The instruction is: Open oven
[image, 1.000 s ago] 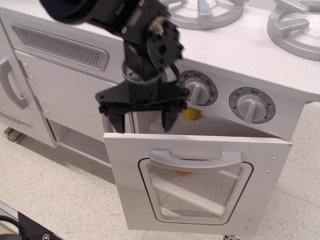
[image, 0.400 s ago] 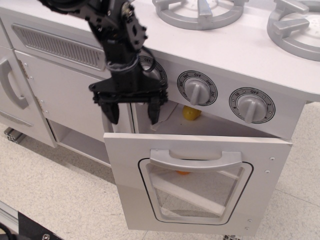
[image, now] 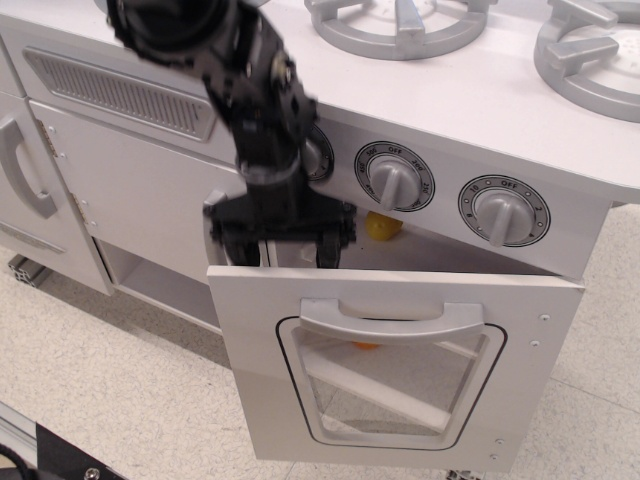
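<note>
The white toy oven has its door (image: 390,370) swung partly sideways and outward, showing a gap at the top. The door has a rounded clear window (image: 390,385) and a wide grey horizontal handle (image: 392,320). Grey dials (image: 395,180) sit above it. My black gripper (image: 278,243) is open, fingers pointing down, just behind the door's top left edge. It holds nothing. A yellow object (image: 383,226) shows inside the oven cavity.
Grey stove burners (image: 400,20) lie on the white countertop. A white cabinet door with a vertical grey handle (image: 22,170) is at the left, with a grey vent (image: 120,95) above a plain panel. Speckled floor lies below.
My gripper moved left, then dropped lower and slightly right, down to the door's top left edge. The oven door has not moved.
</note>
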Motion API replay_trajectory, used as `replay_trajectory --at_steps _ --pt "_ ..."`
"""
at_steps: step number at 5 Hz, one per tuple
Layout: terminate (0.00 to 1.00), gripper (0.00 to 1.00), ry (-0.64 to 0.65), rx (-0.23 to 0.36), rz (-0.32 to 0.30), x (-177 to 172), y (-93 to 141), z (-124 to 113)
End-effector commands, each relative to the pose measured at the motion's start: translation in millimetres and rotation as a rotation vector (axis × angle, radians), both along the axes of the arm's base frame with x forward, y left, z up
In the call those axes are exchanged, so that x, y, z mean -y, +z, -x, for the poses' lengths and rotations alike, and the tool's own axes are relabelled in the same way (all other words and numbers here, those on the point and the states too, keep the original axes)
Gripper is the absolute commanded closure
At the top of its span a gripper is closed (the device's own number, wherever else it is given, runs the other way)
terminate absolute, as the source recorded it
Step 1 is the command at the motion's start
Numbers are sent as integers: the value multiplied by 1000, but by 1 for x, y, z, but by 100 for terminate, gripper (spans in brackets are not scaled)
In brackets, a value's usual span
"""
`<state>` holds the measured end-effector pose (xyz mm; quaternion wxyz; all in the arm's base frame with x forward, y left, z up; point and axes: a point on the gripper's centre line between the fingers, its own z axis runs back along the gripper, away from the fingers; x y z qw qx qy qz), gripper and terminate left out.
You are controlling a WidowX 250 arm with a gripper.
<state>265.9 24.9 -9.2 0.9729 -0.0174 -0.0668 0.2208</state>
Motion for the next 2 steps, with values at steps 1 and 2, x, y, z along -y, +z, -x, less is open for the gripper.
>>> replay_trajectory --at_steps 1,2 --pt "0 0 -14 9 -15 33 -8 34" --pt "0 0 29 29 72 64 -6 52"
